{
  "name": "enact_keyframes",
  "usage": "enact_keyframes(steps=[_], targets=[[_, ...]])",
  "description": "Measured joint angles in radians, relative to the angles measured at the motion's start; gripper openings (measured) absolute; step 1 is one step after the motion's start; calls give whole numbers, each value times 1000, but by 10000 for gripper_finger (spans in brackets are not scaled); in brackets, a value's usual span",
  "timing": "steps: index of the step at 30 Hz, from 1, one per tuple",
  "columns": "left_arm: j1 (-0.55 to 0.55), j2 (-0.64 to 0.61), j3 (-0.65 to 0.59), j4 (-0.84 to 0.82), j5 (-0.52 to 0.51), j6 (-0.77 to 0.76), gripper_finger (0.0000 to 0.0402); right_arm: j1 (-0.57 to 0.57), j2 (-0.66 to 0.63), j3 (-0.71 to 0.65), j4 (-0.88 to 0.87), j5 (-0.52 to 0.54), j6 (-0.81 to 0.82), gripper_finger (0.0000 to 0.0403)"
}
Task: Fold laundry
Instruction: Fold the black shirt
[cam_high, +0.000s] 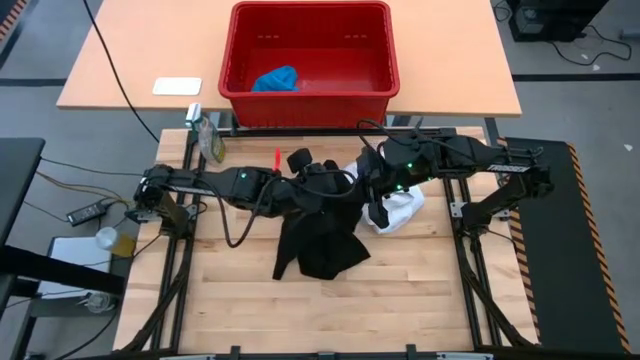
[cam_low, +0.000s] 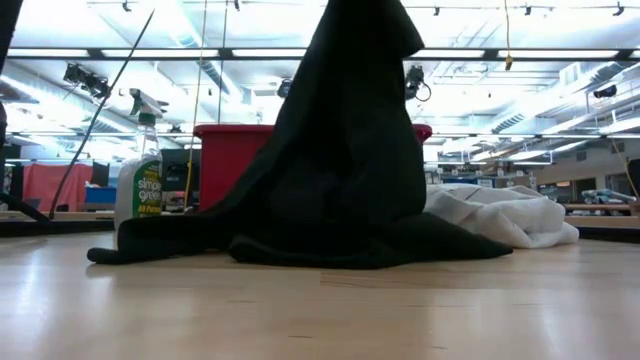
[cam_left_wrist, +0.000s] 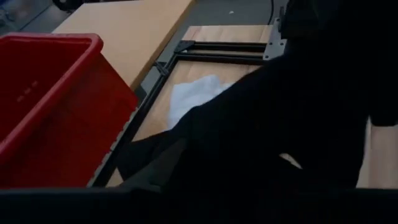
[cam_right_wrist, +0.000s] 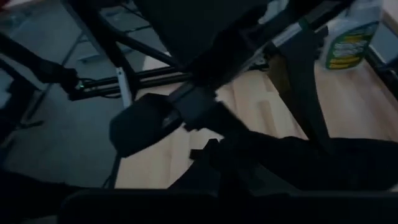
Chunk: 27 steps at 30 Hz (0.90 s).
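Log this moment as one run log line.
black garment lifted, draped to table | white garment beside | blue garment in basket | right claw shut

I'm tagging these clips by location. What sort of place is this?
Most likely a robotics lab or workshop, not a home: open ceiling with strip lights, workbenches across the room, and a framed wooden table carrying the black garment, with the red basket on a separate table behind.
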Motion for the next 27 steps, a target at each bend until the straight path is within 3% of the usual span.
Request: enact_keyframes(steps=[5, 8, 19, 27], targets=[[-6, -6, 0, 17, 10, 67, 59, 0, 0, 0, 8, -120, -20, 11], [-9, -24, 0, 32, 32, 66, 13, 0, 0, 0, 13, -117, -52, 18], [-30, -154, 7, -39, 29, -67, 3, -39, -45, -1, 15, -65, -79, 139], [-92, -269, 7, 28, -32, -66, 7, -66, -198, -1, 49, 112, -128, 193]])
